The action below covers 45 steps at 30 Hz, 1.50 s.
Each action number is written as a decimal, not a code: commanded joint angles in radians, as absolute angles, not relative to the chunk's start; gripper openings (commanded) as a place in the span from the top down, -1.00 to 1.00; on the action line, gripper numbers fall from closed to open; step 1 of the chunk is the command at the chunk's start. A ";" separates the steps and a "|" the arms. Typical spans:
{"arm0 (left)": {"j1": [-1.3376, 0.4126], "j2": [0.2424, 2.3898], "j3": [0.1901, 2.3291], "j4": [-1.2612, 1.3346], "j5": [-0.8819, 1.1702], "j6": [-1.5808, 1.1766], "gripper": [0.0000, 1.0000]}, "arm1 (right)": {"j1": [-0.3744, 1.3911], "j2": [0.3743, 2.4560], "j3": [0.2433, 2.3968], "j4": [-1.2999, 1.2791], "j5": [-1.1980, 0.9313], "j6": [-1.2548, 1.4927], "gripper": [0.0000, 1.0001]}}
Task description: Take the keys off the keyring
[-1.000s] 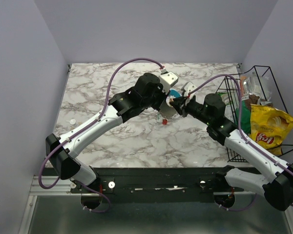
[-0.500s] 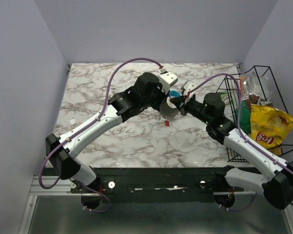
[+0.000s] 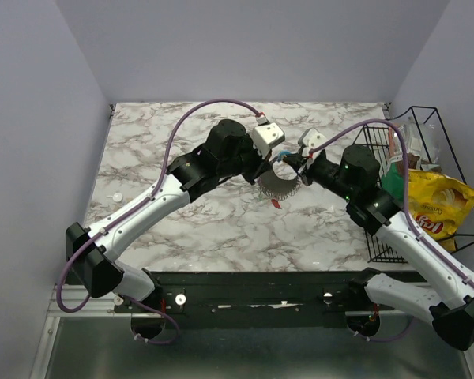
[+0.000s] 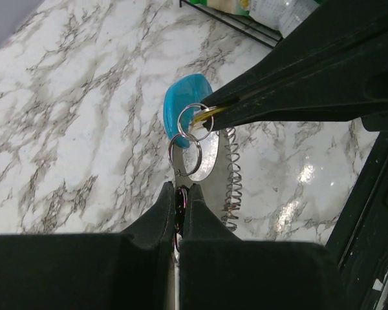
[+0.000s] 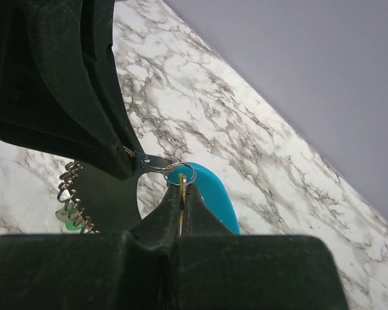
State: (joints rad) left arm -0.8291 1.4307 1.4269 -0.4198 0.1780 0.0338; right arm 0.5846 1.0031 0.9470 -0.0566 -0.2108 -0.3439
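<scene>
As the left hand (image 4: 180, 194) pinched the keyring (image 4: 207, 158) by one of its rings above the middle of the table (image 3: 142, 197), the right hand (image 5: 182, 188) was clamped on a yellow key (image 4: 204, 116) threaded on a small ring (image 4: 191, 123). That key probably needed working round the ring's split, with the left grip held firm and no yanking.

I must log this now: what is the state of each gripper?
The left gripper is closed on the keyring.
The right gripper is closed on a yellow key.
</scene>
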 commanded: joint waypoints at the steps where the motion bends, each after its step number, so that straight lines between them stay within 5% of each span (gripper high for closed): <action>1: -0.828 1.396 1.414 -0.449 0.480 0.074 1.00 | 0.575 0.996 1.014 -0.094 -0.170 -0.422 0.99; 7: -0.830 1.385 1.401 -0.456 0.551 0.094 0.97 | 0.575 0.968 1.089 -0.207 -0.245 -0.462 0.99; 11: -0.828 1.374 1.422 -0.465 0.462 0.121 0.18 | 0.575 0.953 1.141 -0.314 -0.346 -0.468 0.99; 17: -0.827 1.364 1.494 -0.515 0.429 0.178 -0.08 | 0.575 0.943 1.135 -0.387 -0.374 -0.476 0.99; 45: -0.836 1.373 1.545 -0.586 0.580 0.291 0.06 | 0.526 1.023 1.200 -0.465 -0.491 -0.334 0.99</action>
